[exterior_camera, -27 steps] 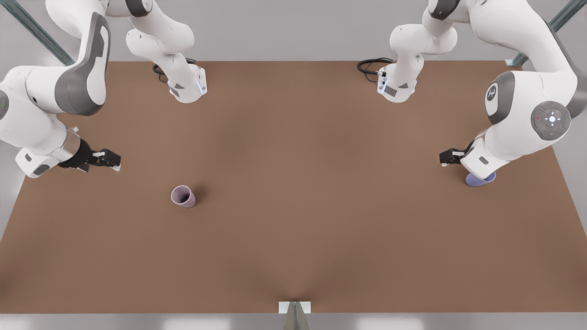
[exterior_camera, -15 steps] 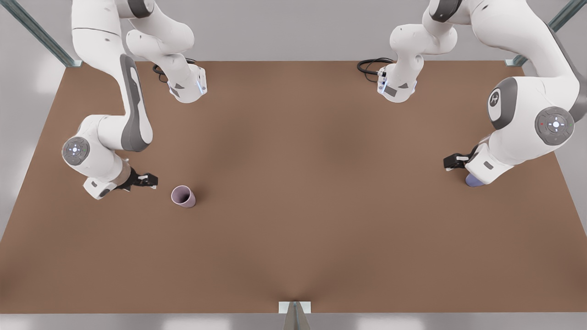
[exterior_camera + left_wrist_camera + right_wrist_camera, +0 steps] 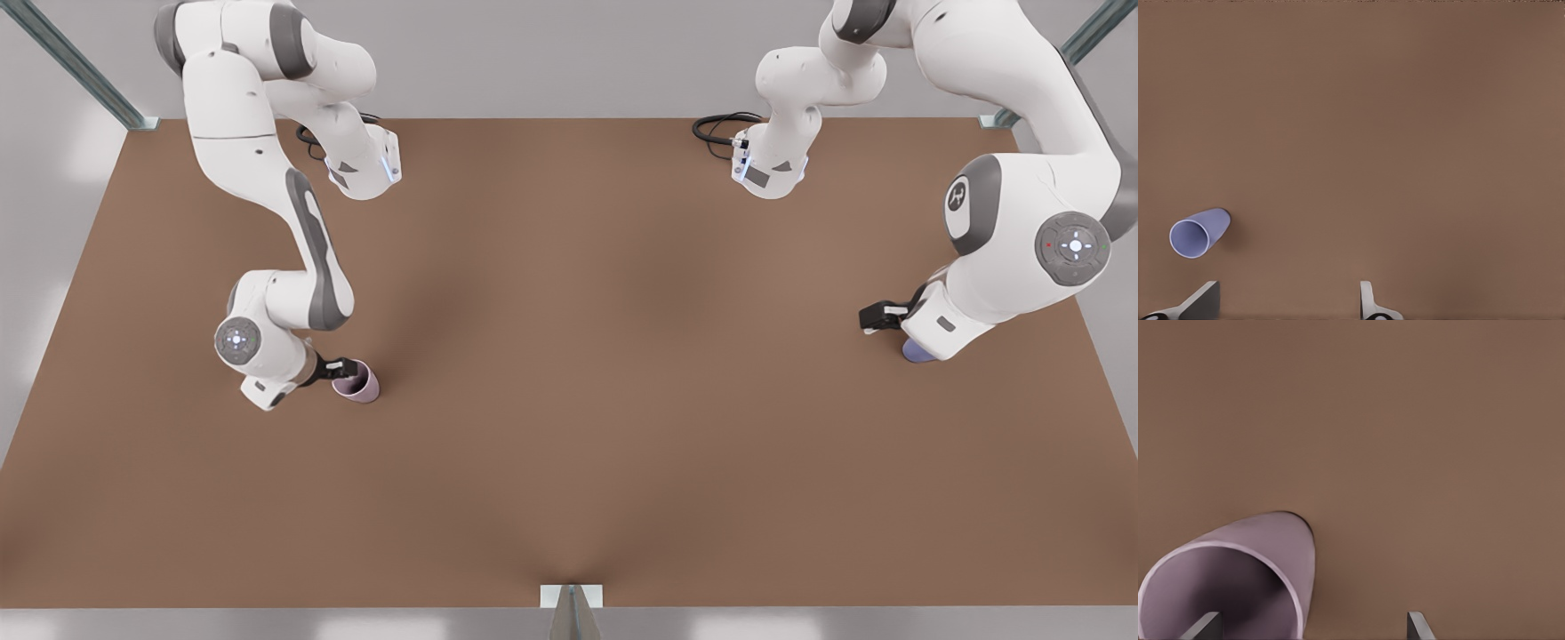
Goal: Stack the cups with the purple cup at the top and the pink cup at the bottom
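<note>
The pink cup (image 3: 363, 388) stands on the brown table at the front view's left; up close its wide mouth (image 3: 1238, 587) faces the camera. My right gripper (image 3: 343, 366) is open right at the cup's rim, and one finger (image 3: 1205, 627) lies over the mouth. The purple cup (image 3: 916, 354) sits at the front view's right, mostly hidden under my left arm's wrist. It appears whole as the purple cup (image 3: 1199, 232). My left gripper (image 3: 1286, 305) is open above the table. The cup stands beside one finger (image 3: 1205, 299), outside the gap.
Both arm bases (image 3: 364, 169) (image 3: 769, 173) stand at the table's far edge with black cables. A metal bracket (image 3: 572, 597) sits at the middle of the near edge. Bare brown tabletop (image 3: 605, 356) stretches between the two cups.
The arm at the front view's left swung inward and down, bringing my right gripper from the table's edge to the pink cup's rim. My left arm shifted only slightly over the purple cup.
</note>
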Robot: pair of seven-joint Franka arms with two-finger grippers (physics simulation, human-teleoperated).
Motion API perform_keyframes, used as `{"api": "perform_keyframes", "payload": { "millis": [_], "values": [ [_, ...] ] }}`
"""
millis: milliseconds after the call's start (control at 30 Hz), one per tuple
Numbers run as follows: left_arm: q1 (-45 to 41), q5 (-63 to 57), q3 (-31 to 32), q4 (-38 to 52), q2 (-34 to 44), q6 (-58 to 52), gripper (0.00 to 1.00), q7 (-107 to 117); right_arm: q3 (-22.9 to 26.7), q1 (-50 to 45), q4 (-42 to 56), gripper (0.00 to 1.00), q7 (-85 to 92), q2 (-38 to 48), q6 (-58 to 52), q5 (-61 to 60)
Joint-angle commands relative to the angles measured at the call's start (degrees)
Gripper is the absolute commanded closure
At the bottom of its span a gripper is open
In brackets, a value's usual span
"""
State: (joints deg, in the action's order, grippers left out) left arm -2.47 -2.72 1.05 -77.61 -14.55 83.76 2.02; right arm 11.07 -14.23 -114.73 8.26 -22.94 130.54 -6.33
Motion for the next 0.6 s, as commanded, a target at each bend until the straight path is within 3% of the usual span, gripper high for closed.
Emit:
{"api": "perform_keyframes", "payload": {
  "millis": [0, 67, 233, 567],
  "values": [
    [0.0, 0.0, 0.0, 0.0, 0.0, 0.0, 0.00, 0.0, 0.0, 0.0, 0.0, 0.11, 0.0, 0.0, 0.1, 0.0],
    [0.1, 0.0, 0.0, 0.0, -0.1, 0.0, 0.00, -0.1, 0.0, 0.0, -0.4, 0.22, 0.0, -0.3, 0.4, 0.0],
    [0.2, 0.0, -0.1, 0.0, -0.5, 0.0, 0.00, -0.1, -1.2, 0.0, -1.4, 0.29, -0.1, -2.4, 3.5, -0.1],
    [0.2, 0.0, -0.1, -0.4, -0.5, -0.1, 0.00, -0.1, -1.2, 0.1, -1.3, 0.58, -0.1, -3.9, 4.3, -0.2]
  ]
}}
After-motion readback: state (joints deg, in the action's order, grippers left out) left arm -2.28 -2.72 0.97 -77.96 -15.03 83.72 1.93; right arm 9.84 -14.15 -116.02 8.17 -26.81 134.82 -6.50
